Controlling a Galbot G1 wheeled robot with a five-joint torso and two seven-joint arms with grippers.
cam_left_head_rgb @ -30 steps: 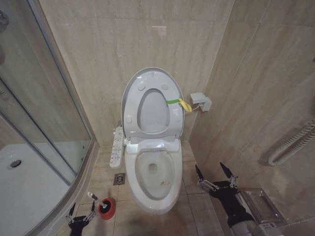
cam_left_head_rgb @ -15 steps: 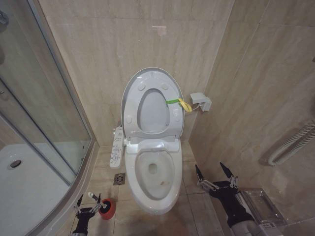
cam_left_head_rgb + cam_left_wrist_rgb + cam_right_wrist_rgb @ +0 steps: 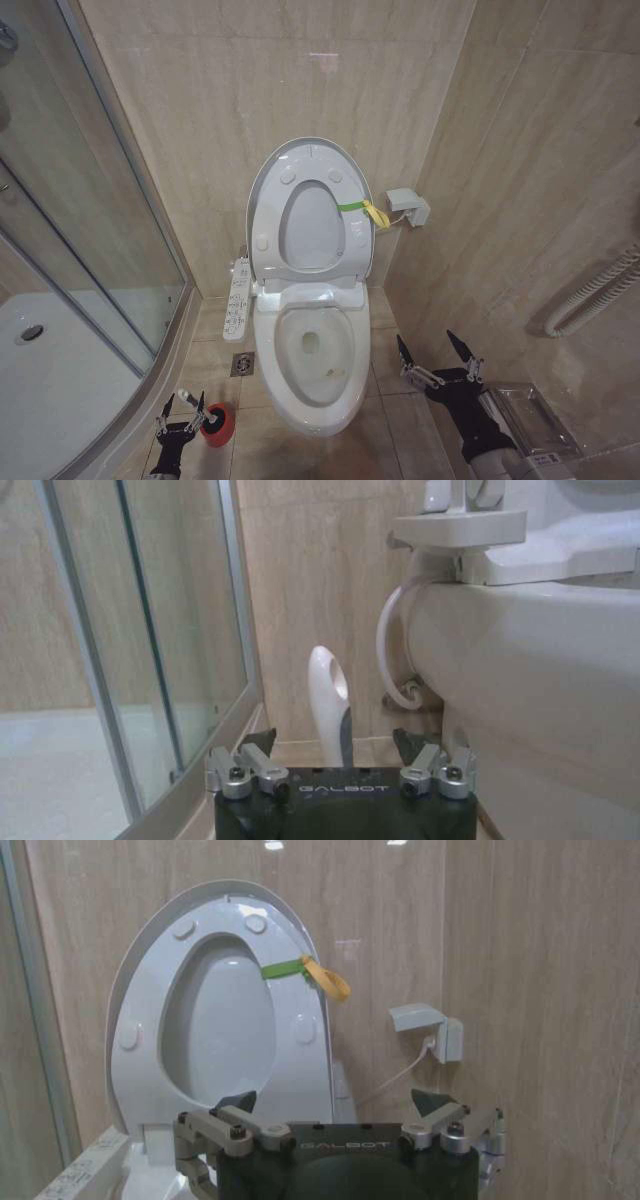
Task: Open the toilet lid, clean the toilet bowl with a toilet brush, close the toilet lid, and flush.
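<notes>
Reaching for the toilet brush [image 3: 190,403] is the step you are in, judging from how things lie: the toilet lid [image 3: 272,190] already stands raised against the wall with its yellow-green strap [image 3: 366,211] at one side, and the toilet bowl [image 3: 312,350] lies open below it. Your left end effector [image 3: 181,407] sits low on the floor side by the shower glass [image 3: 90,250], fingers apart, with the brush's white handle rising between them; the left wrist view shows that handle [image 3: 329,705] upright and centred in the gap between the spread fingers. The brush's long axis runs nearly vertical, leaning a little, its head down in the red cup holder [image 3: 216,424] just beside the bowl's pedestal. Whether either finger pad already touches the handle you cannot quite tell from these angles; it looks as though they are still clear of it. Your left arm is plainly the nearer one. Your right end effector [image 3: 434,355] hangs open on the far side of the bowl near the side wall, well apart from the brush, facing the raised lid.
</notes>
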